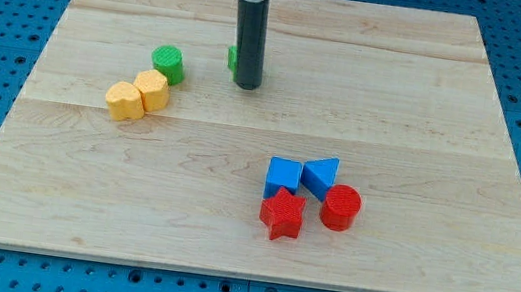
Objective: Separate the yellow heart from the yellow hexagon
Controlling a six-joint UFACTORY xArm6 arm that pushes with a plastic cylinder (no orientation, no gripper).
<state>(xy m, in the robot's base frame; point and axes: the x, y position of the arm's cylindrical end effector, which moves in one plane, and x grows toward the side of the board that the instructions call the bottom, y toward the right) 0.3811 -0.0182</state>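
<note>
Gripperless, my arm ends in a rod; my tip (246, 85) rests on the desk (427, 107), just right of a partly hidden green block (233, 59). Yellow heart (125, 101) and yellow hexagon (152, 89) touch at the view's left, well left of my tip, the green cylinder (167, 63) just beside the hexagon. No legible writing seen.

My rod (251, 44) cut off at the view's top, green block (233, 59) mostly hidden behind it, shape unclear
</note>
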